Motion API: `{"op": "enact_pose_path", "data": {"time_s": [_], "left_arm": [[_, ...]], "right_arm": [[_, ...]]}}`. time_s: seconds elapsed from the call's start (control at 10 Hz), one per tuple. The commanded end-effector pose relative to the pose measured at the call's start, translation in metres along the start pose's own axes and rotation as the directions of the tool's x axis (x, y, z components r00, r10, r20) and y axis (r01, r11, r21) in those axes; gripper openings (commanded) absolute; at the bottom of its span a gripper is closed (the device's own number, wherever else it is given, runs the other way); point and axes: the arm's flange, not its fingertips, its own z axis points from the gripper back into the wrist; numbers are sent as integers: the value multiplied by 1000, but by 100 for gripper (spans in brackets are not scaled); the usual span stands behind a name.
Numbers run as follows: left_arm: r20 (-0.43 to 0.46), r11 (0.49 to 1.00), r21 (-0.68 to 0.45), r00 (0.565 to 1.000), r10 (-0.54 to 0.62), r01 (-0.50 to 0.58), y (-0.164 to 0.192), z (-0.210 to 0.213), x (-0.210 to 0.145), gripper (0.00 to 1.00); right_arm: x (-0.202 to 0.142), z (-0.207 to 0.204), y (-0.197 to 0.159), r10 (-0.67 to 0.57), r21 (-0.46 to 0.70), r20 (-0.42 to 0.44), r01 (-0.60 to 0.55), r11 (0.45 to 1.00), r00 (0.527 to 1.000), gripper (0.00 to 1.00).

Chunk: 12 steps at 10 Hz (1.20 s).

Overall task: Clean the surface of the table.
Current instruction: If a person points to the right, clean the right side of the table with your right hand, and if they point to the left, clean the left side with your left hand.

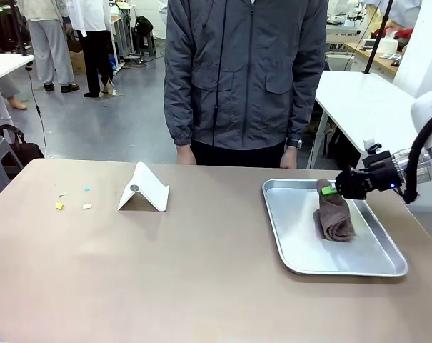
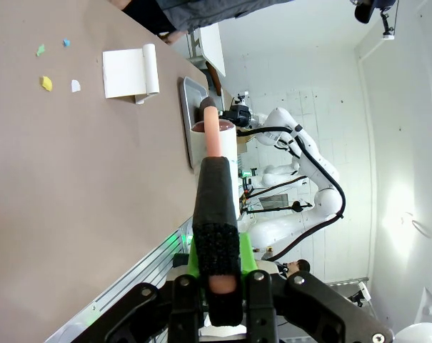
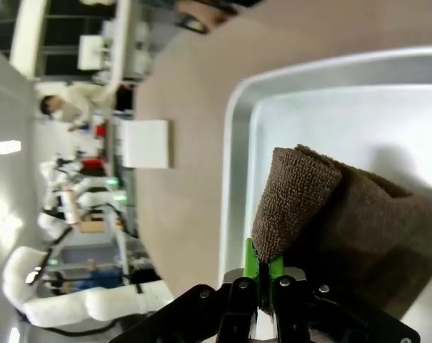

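The right pincer (image 1: 335, 190) is closed on the upper corner of a brown cloth (image 1: 335, 218); the green pads bite the fold, and the rest of the cloth sags below the pincer and rests in a metal tray (image 1: 301, 250); its long axis runs from the pads toward the near rim of the tray. Under and around the tray is the table (image 1: 201, 279), the thing to be cleaned; its long axis goes sideways from this pincer, to the robot's left. In that direction, well apart, stands one white folded card (image 1: 143, 190); beyond it, farther again from the pincer, lie the scraps (image 1: 59, 206) on the bare top. I judge that the coming move turns on this: the cloth must leave the tray and travel far leftward over the table to reach them.

The left pincer (image 2: 217, 282) is closed on a long tool (image 2: 216, 207) with a black grip; what kind of tool I cannot tell; that arm is probably nearer to the scraps.

Count: two pincers; one cloth; one tray; one card; four scraps, one yellow, one white, one blue, one green; one person (image 1: 244, 71) at the far edge.
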Motion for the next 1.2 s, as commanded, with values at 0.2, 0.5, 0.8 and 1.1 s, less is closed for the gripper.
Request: {"op": "enact_pose_path", "data": {"time_s": [0.2, 0.5, 0.8, 1.1], "left_arm": [[2, 1000, 1, 1000, -4, 4, -3, -3, -3, 0], [2, 1000, 1, 1000, -4, 4, -3, -3, -3, 0], [2, 1000, 1, 1000, -4, 4, -3, -3, -3, 0], [2, 1000, 1, 1000, -4, 4, -3, -3, -3, 0]], "right_arm": [[-7, 29, -3, -139, 359, 93, 97, 928, 986, 5], [-22, 64, 16, -197, 559, -34, 182, 809, 980, 5], [-49, 94, 30, -206, 531, 8, 170, 830, 979, 5], [-37, 85, 20, -195, 555, -4, 164, 816, 981, 5]]}}
